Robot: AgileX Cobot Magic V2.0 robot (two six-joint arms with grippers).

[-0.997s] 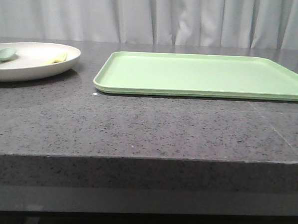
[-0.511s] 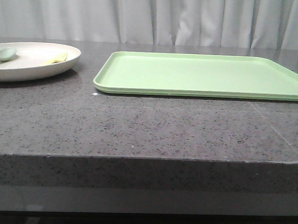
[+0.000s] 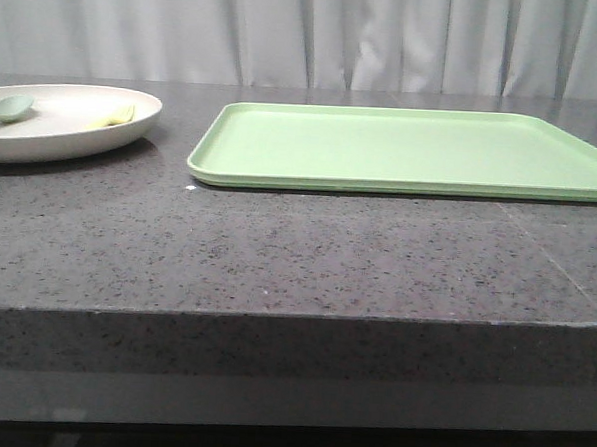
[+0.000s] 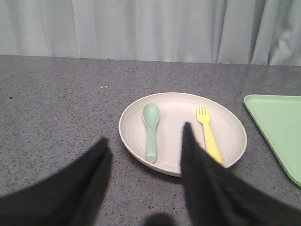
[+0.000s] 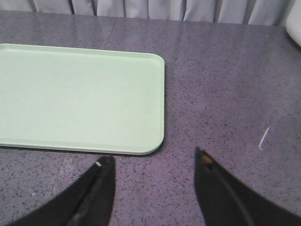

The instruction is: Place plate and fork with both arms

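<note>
Plate (image 3: 53, 131), cream-white and round, sits at the desk's (image 3: 277, 252) left, just beside a green tray (image 3: 413, 149). Left wrist view: yellow fork (image 4: 208, 134) and spoon (image 4: 151, 129) lie in it; left gripper (image 4: 146, 146) spread, empty. Right wrist view: right gripper (image 5: 155, 165) spread over bare desk by the tray's edge

Evenly lit, soft and diffuse, with pale sheen on the table (image 3: 277, 252) beyond the tray (image 3: 413, 149). Only a faint shadow beneath the plate (image 4: 183, 134). Blurred dark fingers (image 4: 207, 183) nearest the lens.
</note>
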